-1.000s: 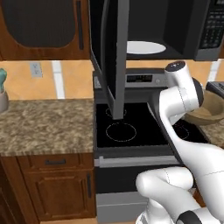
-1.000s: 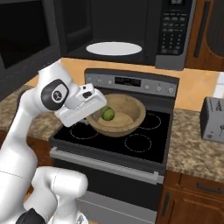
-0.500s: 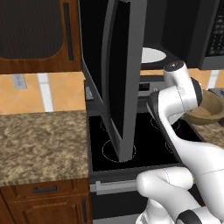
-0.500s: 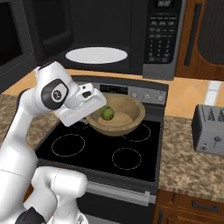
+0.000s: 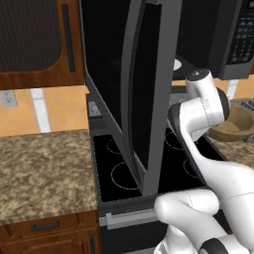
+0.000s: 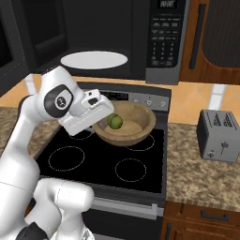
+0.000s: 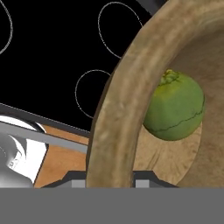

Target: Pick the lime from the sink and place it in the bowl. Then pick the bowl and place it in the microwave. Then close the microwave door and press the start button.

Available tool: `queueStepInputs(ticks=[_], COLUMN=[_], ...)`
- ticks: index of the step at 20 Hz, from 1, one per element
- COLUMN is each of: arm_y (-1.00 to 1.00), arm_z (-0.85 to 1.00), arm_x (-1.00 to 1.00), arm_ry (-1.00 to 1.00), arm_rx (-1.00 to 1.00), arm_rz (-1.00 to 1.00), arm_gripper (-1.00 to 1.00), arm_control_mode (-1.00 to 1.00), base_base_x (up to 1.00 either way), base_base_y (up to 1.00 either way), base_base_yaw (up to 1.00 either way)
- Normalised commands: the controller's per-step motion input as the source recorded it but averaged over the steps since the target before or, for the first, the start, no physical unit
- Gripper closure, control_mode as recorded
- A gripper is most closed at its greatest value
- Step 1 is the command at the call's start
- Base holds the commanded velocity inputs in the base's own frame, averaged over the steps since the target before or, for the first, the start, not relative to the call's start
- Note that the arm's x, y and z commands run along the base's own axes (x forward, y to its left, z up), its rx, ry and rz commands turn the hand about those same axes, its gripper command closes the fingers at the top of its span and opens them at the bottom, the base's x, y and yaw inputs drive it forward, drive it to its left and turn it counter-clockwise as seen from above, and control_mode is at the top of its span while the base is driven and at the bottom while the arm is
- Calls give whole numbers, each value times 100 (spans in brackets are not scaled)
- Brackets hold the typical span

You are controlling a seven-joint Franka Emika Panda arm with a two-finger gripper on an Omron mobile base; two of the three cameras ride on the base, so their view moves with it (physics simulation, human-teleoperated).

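My gripper [image 6: 104,123] is shut on the near rim of the tan bowl [image 6: 136,124], holding it in the air above the back of the stove. The yellow-green lime [image 6: 115,122] lies inside the bowl. The hand view has the bowl's rim [image 7: 118,109] running between my fingertips, with the lime [image 7: 175,107] just beyond it. Above stands the microwave [image 6: 161,42], open, with its white turntable plate [image 6: 93,59] showing. The microwave door [image 5: 144,89] swings far out on the left, and the bowl [image 5: 233,126] peeks out behind my arm. The sink is out of view.
A black glass stove top [image 6: 93,159] lies under the bowl, with its control panel [image 6: 140,99] behind. A grey toaster [image 6: 220,136] stands on the granite counter [image 6: 201,168] to the right. The open door's edge hangs over the stove's left half [image 5: 119,168].
Both base views have shifted as the base drove, so the microwave and its door now loom larger and closer. The bowl with the lime stays in my grip.
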Motion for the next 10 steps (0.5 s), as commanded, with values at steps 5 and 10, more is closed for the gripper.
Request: queueStepInputs(ticks=[5,10], arm_y=[-3,-1], arm_z=[0,15], arm_x=[-2,-44], arm_ry=[-1,-6], arm_rx=[0,0], arm_rz=[0,12], arm_gripper=[100,100], arm_control_mode=[-100,-100], base_base_x=[6,0], base_base_y=[-7,0], base_base_yaw=[-1,0])
